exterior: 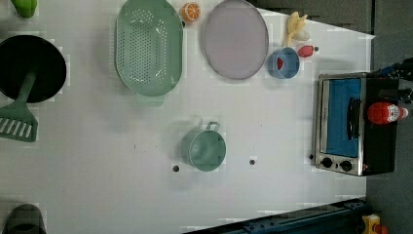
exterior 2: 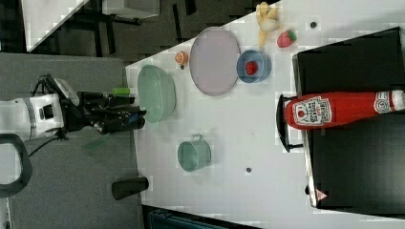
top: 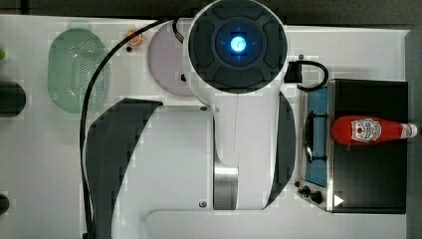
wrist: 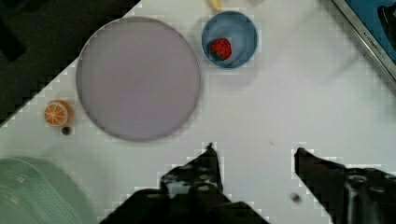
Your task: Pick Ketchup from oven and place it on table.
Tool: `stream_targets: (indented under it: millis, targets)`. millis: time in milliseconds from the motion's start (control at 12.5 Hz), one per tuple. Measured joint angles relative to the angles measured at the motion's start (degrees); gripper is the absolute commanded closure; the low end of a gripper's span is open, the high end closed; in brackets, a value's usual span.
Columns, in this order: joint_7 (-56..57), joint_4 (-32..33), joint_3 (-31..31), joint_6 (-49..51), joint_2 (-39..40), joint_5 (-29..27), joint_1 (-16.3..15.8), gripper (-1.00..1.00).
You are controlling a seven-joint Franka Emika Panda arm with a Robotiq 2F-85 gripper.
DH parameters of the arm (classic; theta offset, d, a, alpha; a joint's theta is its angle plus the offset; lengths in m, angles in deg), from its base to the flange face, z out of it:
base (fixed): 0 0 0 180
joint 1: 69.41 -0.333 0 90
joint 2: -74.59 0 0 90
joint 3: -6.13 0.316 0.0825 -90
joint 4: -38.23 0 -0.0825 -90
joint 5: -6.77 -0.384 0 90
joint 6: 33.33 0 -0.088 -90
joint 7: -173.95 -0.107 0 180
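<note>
Atop the oven, the Ketchup (on its side); gripper spread, empty.

The Ketchup lies on the oven roof with bare black top on both sides. In front of the oven door, white table lies open; the green mug stands well apart, the blue bowl off beside a corner

A green colander lies at the left view's left of a grey plate. A blue bowl holds a strawberry. A green mug stands apart.
</note>
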Motion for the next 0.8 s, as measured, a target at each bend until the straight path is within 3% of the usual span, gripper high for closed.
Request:
stream_targets:
  millis: [240, 480, 640, 800]
  targets:
    - [0.0, 12.4, -1.3, 13.2, -13.7, 0.3, 0.7, -0.99]
    - [0.0, 11.1, -1.7, 10.7, -21.0, 1.0, 1.9, -1.00]
    - [0.0, 7.2, -3.1, 8.4, -21.2, -0.3, 2.0, -1.00]
    - [0.0, 7.3, -5.6, 4.3, -20.1, -0.3, 2.8, -1.00]
